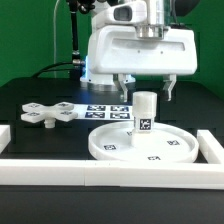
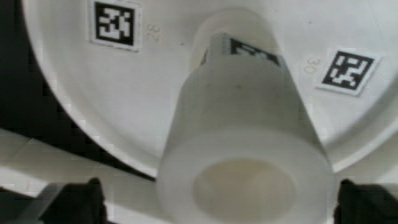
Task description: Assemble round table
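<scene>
The claw (image 1: pixel 146 92) hangs straight over the middle of the scene with its jaws spread wide, gripping nothing. Its two dark fingers (image 1: pixel 122 88) point down on either side of the leg (image 1: pixel 146 108), one toward the exterior view's left and one toward its right. There is a clear gap between each finger and the white plastic. The tips sit a little below the leg's top. The wrist view looks down the length of the leg. Its round top sits between the two fingertips (image 2: pixel 75 196), and neither touches it.

The leg is a short white cylinder standing upright near the centre of the disc (image 1: pixel 110 138), with a square black-and-white tag (image 1: pixel 143 125) on its near side. The disc lies flat on the black table (image 1: pixel 40 95), rim up, with more tags on its face. Whether the leg is fixed in or merely standing there, I cannot tell.

Just beyond the disc, on the far side and toward the exterior view's left, the marker board (image 1: pixel 103 108) lies flat. Further left, well apart from the claw, the cross-shaped base (image 1: pixel 45 113) lies on the table just beside the board's end. A long white rail (image 1: pixel 110 172) runs along the near edge, close to the disc's near rim.
</scene>
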You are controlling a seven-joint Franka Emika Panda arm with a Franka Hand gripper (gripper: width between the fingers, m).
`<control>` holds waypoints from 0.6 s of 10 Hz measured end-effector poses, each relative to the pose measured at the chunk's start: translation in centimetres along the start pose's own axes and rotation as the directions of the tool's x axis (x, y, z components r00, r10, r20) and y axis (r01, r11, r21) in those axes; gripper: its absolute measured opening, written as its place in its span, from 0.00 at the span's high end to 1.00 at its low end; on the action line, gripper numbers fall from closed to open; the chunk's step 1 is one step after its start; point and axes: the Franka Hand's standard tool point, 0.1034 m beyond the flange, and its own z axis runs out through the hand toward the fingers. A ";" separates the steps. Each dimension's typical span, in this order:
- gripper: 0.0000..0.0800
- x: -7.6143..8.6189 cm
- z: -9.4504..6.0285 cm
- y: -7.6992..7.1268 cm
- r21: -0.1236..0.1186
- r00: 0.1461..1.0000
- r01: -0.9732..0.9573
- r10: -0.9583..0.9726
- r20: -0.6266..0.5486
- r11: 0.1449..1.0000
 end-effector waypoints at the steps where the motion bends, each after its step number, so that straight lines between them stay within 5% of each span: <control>1: 0.19 -0.2 0.3 -0.1 0.004 1.000 0.000 0.000 0.009 1.000; 4: 0.19 -0.6 0.5 -0.5 0.024 0.998 0.004 -0.005 0.057 1.000; 6: 0.19 -0.6 0.6 -0.6 0.078 0.979 0.021 -0.036 0.201 0.997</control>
